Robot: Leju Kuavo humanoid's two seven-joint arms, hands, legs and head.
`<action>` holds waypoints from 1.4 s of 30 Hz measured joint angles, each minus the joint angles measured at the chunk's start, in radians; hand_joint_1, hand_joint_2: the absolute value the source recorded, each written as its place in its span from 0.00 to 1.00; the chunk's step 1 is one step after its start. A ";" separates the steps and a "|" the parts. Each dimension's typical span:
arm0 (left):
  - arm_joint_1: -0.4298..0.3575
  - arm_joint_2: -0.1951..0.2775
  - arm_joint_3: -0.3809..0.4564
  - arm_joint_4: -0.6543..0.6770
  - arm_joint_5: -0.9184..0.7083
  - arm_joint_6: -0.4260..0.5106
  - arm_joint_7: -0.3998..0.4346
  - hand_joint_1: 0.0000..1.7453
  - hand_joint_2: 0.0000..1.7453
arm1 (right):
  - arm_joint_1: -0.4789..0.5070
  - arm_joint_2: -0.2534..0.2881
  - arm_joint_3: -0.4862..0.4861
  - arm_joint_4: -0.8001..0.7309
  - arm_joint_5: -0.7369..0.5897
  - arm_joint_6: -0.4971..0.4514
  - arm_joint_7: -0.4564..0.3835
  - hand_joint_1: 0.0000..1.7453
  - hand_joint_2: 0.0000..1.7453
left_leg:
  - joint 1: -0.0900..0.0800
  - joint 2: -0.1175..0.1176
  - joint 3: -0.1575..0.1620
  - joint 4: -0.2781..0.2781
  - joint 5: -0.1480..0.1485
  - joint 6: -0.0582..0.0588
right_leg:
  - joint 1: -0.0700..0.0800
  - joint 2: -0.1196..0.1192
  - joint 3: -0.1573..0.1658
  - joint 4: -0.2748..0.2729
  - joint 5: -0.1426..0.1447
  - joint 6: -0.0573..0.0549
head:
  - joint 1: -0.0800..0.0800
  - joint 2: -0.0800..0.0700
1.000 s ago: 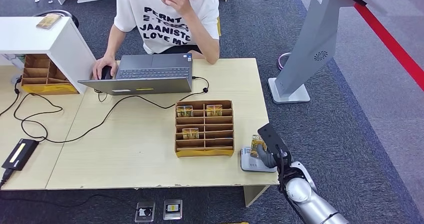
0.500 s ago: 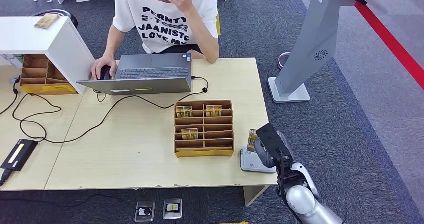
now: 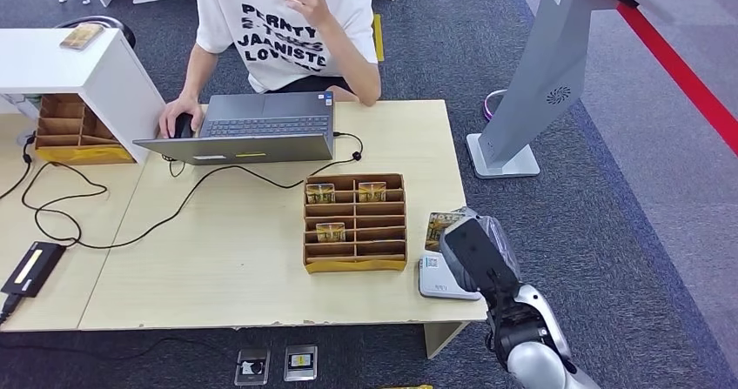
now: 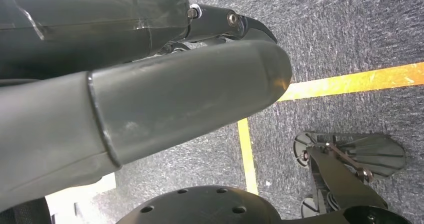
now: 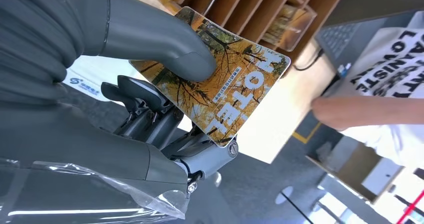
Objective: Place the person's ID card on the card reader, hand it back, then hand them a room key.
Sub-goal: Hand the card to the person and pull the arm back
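Looking down from the head view, the right robot hand (image 3: 470, 248) hangs over the near right corner of the tabletop (image 3: 244, 267), clamped on a card (image 3: 441, 228) with an orange autumn print. The card sits above the far edge of the grey card reader (image 3: 439, 283), just right of the wooden slotted organizer (image 3: 356, 224), which has three similar cards standing in its compartments. A person (image 3: 287, 23) in a white printed shirt sits at the far side behind an open laptop (image 3: 252, 128), one hand on a mouse (image 3: 182, 126). A black cable (image 3: 157, 215) snakes across the wood.

In the right wrist view, the thick grey thumb (image 5: 165, 38) presses the card (image 5: 225, 83), printed HOTEL, against the darker fingers (image 5: 150, 114) beneath it; the organizer (image 5: 250, 8) lies beyond.

In the left wrist view, the left robot hand (image 4: 150, 108) hangs over grey carpet (image 4: 350, 33) crossed by a yellow line (image 4: 350, 81); whether its fingers are apart or together cannot be told.
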 joint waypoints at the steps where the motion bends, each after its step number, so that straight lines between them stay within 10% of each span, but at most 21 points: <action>1: 0.000 0.000 0.000 0.000 0.000 0.000 0.000 0.00 0.00 | 0.000 0.000 0.000 -0.012 0.007 0.007 0.000 1.00 1.00 | 0.000 0.000 0.000 0.000 0.000 0.000 | 0.000 0.000 0.000 0.000 0.000 0.000 | 0.000 0.000; 22: -0.002 -0.010 0.000 0.000 0.027 0.019 -0.001 0.00 0.00 | -0.287 0.125 0.146 -0.067 0.156 0.264 -0.104 1.00 1.00 | 0.000 0.000 -0.002 0.000 0.000 0.000 | 0.000 0.000 -0.001 0.001 0.000 0.000 | 0.000 0.000; 42: -0.003 -0.013 0.000 0.000 0.018 0.017 0.003 0.00 0.00 | -0.603 0.366 0.387 0.267 0.187 0.345 -0.175 1.00 1.00 | 0.001 -0.001 -0.004 0.000 0.001 -0.001 | 0.001 -0.001 -0.002 0.001 0.000 0.000 | 0.000 0.000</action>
